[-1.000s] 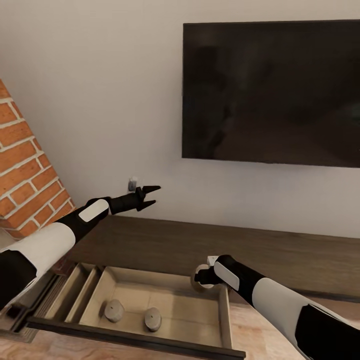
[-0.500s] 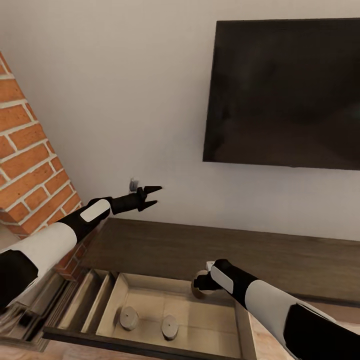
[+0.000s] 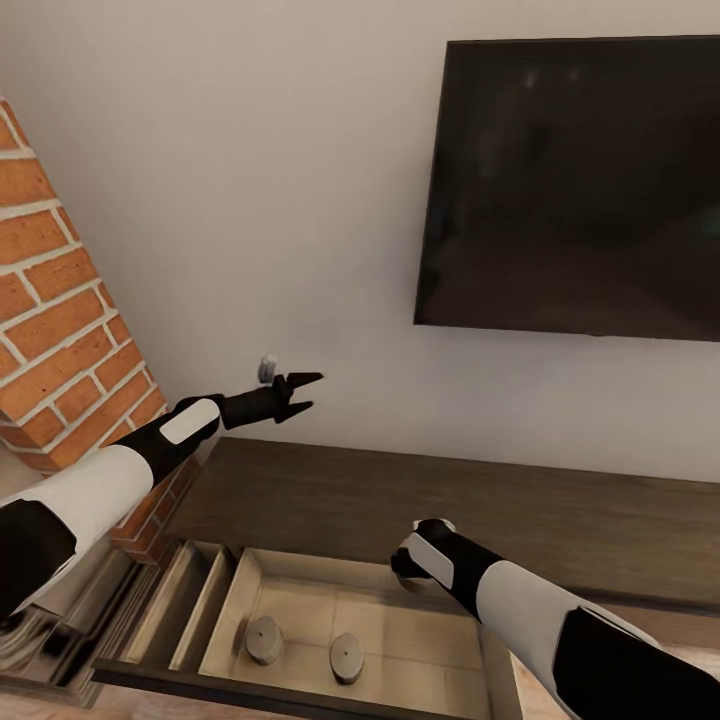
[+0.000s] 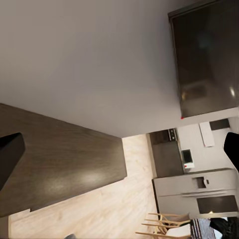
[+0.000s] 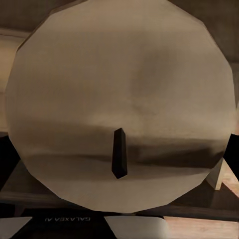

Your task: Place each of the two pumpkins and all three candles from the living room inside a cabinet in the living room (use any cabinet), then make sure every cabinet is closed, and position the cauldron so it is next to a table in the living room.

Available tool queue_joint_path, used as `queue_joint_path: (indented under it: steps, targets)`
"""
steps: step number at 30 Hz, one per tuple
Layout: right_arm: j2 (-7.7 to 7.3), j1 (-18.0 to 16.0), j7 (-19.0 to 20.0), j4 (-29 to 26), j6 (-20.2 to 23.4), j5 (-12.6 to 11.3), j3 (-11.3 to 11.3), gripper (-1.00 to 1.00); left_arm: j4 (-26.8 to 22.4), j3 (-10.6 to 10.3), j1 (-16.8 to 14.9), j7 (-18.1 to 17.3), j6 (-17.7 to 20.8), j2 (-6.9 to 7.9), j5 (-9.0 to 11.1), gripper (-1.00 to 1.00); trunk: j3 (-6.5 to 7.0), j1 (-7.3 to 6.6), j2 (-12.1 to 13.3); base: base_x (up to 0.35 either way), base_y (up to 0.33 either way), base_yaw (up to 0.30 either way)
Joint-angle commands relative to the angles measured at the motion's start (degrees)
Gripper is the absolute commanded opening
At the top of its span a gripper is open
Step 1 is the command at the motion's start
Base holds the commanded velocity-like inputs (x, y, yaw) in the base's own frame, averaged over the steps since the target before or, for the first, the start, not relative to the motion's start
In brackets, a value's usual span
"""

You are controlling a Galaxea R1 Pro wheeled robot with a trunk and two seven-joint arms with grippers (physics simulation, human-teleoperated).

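Note:
The low dark-brown cabinet [image 3: 420,500] stands under the wall with one drawer [image 3: 300,585] pulled open. Two grey-beige candles [image 3: 264,640] [image 3: 346,657] stand on the drawer's floor. My right gripper [image 3: 403,566] hangs over the drawer's back right part, shut on a third candle [image 5: 119,89]. In the right wrist view that candle's flat top and dark wick face the camera. My left gripper [image 3: 296,392] is raised above the cabinet's top near the wall, open and holding nothing. Its dark fingertips [image 4: 10,159] frame the left wrist view.
A large black TV [image 3: 580,190] hangs on the wall above the cabinet. A brick chimney breast [image 3: 50,330] rises at the left, close to the drawer's left end. A small grey part of the arm sits behind the left gripper. The left wrist view reaches a kitchen with a fridge [image 4: 199,191].
The camera has swung, so the whole scene sits further right. Relative to the drawer, my right gripper with its candle has moved in from the back right corner. The left arm is unchanged.

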Motion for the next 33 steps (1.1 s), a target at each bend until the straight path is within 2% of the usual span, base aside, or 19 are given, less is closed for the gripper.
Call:
queue_joint_path:
  steps: [1,9,33]
  targets:
    - [-0.03,0.0,-0.02,0.0,-0.02,-0.07,-0.03,-1.0,-0.08,0.0,0.0,0.01,-0.01,-0.03,0.0,1.0,0.0,0.0,0.0,0.0,0.0,0.0]
    - [-0.58,-0.01,0.06,-0.1,0.02,-0.25,-0.2,-1.0,-0.19,0.26,0.0,-0.33,0.56,0.28,0.5,1.0,0.0,0.0,0.0,0.0,0.0,0.0]
    - [-0.58,-0.01,2.84,-0.69,-0.39,0.02,-0.13,-1.0,-0.12,0.18,0.0,-0.33,0.23,-1.31,0.53,1.0,0.0,0.0,0.0,0.0,0.0,0.0]
